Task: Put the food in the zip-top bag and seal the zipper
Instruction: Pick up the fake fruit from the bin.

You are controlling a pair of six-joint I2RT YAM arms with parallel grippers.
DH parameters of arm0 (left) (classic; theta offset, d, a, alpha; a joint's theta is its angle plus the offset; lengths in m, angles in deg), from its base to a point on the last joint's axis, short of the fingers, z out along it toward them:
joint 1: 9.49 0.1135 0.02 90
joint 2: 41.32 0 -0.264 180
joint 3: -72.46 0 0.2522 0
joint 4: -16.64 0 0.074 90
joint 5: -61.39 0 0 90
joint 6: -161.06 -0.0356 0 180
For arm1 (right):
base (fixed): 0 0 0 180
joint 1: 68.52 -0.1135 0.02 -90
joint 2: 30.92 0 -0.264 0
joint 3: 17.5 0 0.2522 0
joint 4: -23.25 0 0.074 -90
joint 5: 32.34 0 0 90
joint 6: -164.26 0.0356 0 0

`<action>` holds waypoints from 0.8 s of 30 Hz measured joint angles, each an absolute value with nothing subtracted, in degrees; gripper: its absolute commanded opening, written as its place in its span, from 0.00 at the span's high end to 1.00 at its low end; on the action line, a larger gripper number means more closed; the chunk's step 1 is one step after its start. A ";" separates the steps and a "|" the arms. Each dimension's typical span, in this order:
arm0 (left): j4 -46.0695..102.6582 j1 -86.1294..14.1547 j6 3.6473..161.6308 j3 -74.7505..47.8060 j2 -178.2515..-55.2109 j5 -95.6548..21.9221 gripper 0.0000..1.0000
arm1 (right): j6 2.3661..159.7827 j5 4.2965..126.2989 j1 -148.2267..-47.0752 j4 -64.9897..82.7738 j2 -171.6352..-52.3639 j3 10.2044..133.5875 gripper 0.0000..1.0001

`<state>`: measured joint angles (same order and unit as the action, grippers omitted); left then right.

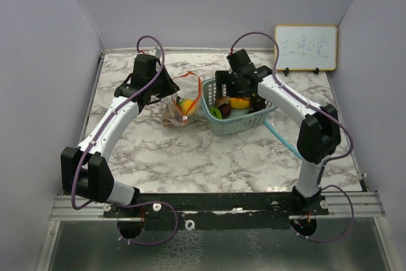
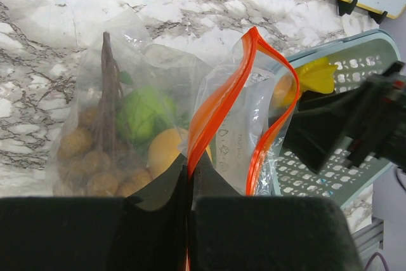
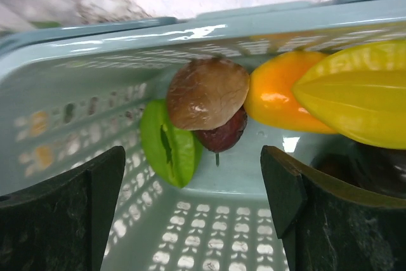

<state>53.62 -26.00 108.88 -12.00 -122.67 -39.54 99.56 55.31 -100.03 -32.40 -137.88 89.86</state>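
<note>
A white marble-patterned tabletop with grey veins (image 1: pixel 190 157) fills the enclosure under soft, even light. Plain pale lilac walls (image 1: pixel 216 4) rise along its left, far and right edges. A small yellow-framed whiteboard with faint writing (image 1: pixel 305 47) stands at its far right corner. A black metal rail (image 1: pixel 216 202) runs along its near edge.

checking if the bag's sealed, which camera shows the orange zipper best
Left wrist view: the orange zipper is close up, its two strips parted in an open loop. The top view shows only a thin orange curve beside the basket. The right wrist view shows none of it.
</note>
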 measured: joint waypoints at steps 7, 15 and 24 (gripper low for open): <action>54.15 -26.00 108.75 -12.00 -122.67 -39.52 1.00 | 103.10 55.85 -99.90 -31.35 -146.27 91.55 0.19; 55.19 -26.00 108.25 -12.00 -122.67 -39.50 1.00 | 107.21 52.86 -99.97 -19.02 -146.68 84.12 0.46; 55.39 -26.00 107.75 -12.00 -122.67 -39.50 1.00 | 108.08 48.51 -99.90 -9.65 -145.81 79.37 0.96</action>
